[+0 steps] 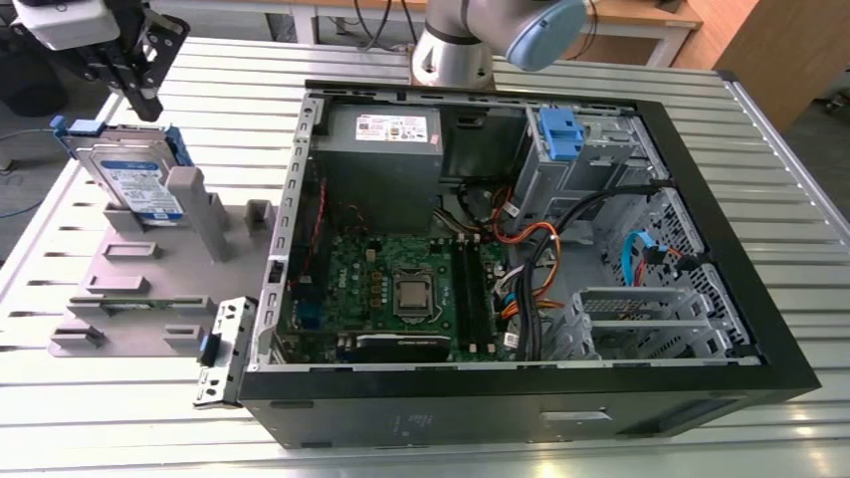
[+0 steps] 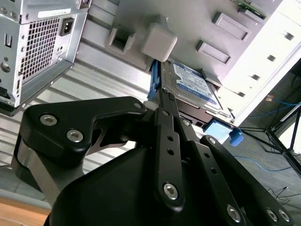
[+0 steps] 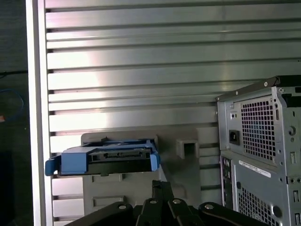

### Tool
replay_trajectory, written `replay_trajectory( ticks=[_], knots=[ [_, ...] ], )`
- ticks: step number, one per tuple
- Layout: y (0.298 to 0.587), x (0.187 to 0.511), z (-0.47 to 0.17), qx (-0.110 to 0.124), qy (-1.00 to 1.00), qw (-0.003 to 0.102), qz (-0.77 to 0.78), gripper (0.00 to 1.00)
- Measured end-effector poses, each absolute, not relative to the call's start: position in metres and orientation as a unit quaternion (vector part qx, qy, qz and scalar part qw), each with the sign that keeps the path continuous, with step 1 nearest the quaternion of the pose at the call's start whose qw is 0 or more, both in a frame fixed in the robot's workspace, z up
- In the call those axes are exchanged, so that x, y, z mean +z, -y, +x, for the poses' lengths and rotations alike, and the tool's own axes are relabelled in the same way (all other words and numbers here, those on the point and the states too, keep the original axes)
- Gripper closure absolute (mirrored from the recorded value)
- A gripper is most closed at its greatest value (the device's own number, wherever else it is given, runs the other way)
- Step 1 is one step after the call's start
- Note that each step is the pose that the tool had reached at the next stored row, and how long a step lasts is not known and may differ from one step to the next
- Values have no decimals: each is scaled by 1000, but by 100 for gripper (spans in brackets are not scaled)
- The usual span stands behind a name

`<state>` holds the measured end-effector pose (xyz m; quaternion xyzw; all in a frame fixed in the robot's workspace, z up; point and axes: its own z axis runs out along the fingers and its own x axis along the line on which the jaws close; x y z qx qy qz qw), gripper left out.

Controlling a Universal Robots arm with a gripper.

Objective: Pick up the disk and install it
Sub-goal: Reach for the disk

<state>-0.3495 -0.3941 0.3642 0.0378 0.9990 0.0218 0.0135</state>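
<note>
The disk [image 1: 133, 179] is a silver drive with a white-and-blue label and blue side rails. It stands on edge in a slot of the grey holder [image 1: 146, 299] at the exterior view's left. My gripper [image 1: 145, 104] hangs just above its upper end, apart from it, fingers shut together with nothing between them. In the second wrist view the gripper [image 2: 162, 96] points at the labelled disk [image 2: 193, 84]. In the first wrist view the gripper [image 3: 161, 184] sits beside the disk's blue-railed end [image 3: 110, 159].
The open computer case [image 1: 743, 299] lies on the slatted metal table [image 1: 133, 418], to the right of the holder. Inside are a grey power-supply box [image 1: 382, 149], the motherboard [image 1: 398, 289], cables, and a drive cage with a blue latch [image 1: 560, 134].
</note>
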Motion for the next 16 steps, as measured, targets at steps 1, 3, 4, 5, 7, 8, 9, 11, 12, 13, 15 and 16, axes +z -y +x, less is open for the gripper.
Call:
replay_trajectory(
  ticks=[1,3,4,5,7,8,9,11,12,13,15,16],
  knots=[
    [394,363,-352,22,-999,13,38,89],
    [393,362,-356,22,-999,13,38,89],
    [393,361,-357,22,-999,13,38,89],
    [393,361,-359,21,-999,13,38,89],
    [392,359,-364,21,-999,13,38,89],
    [392,358,-367,21,-999,13,38,89],
    [392,357,-369,21,-999,13,38,89],
    [392,355,-373,21,-999,13,38,89],
    [391,354,-375,21,-999,13,38,89],
    [391,353,-377,21,-999,13,38,89],
    [391,352,-380,21,-999,13,38,89],
    [391,351,-381,21,-999,14,38,89]
  ],
)
